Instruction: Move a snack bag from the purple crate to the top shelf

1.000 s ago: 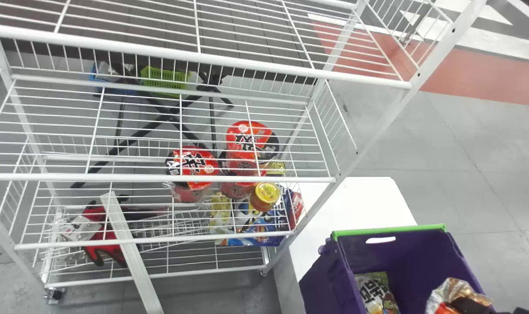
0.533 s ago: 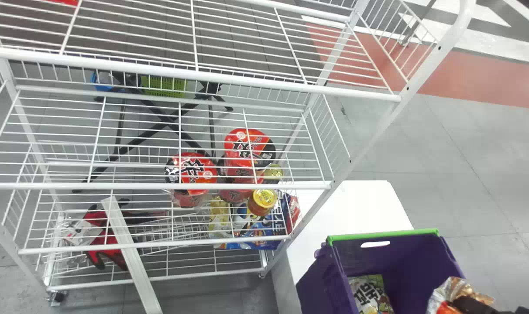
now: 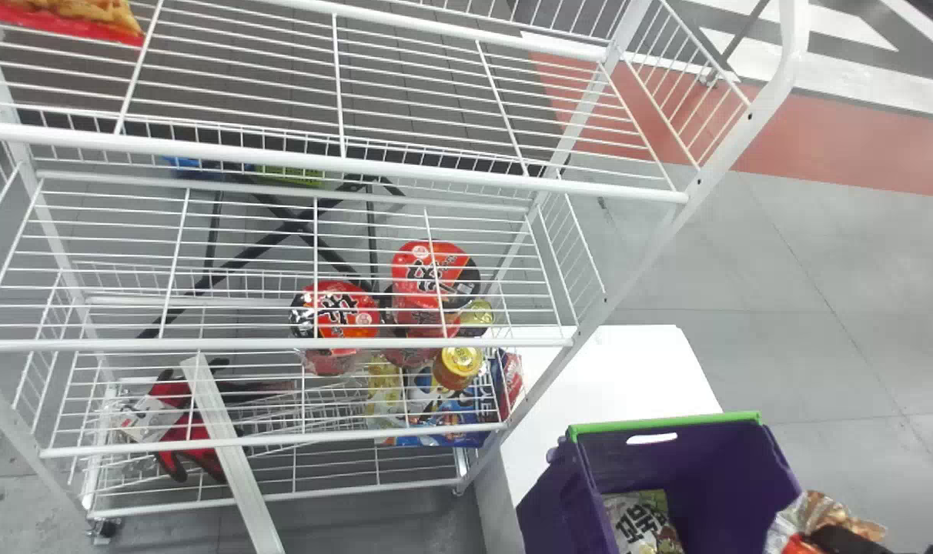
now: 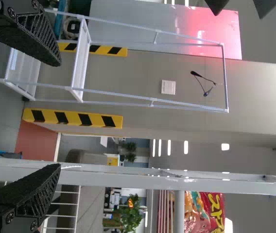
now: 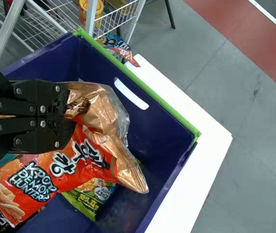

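Rack (image 3: 628, 273) & crate (image 3: 705, 462) sit a bit lower in the head view than a sec ago. Snack bag (image 5: 94, 162), over the crate, is pinched only near one foil end, so it could twist loose or snag the green rim (image 3: 667, 422) if swung out too low. R gripper (image 5: 66, 116) is low there, clenched on it; L gripper (image 4: 60, 114) is parked facing the rack, fingers apart.

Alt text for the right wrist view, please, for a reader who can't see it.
The right tool grips an orange snack bag by its crinkled copper-coloured end, at a green-edged purple crate. A green snack bag lies inside; a white wire rack stands beside the crate.
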Controlling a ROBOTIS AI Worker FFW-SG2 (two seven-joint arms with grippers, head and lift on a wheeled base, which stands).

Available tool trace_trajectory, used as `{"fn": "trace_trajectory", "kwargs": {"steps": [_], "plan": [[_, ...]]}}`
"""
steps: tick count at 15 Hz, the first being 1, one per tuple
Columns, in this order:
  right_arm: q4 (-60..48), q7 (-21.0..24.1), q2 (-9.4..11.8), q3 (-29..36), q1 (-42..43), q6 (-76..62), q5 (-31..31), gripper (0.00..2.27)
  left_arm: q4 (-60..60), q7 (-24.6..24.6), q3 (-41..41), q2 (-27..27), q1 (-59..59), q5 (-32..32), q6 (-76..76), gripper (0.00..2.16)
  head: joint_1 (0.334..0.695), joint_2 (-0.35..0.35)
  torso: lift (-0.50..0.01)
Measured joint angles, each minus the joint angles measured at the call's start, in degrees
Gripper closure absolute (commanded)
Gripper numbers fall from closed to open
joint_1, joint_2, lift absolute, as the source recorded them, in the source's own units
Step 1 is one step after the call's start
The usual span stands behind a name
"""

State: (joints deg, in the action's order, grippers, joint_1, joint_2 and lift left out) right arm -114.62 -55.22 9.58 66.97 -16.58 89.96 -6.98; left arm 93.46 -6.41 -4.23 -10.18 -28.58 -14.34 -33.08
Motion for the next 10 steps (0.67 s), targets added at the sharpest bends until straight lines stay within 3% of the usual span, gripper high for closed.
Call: {"fn": "trace_trajectory", "kwargs": {"steps": [10], "plan": [[0.0, -0.4, 0.6, 0.9, 0.0, 0.0, 0.1, 2.25, 1.9, 0.0, 0.3, 0.8, -0.2, 1.1, 2.3, 0.06, 0.695, -0.350, -0.205]]}}
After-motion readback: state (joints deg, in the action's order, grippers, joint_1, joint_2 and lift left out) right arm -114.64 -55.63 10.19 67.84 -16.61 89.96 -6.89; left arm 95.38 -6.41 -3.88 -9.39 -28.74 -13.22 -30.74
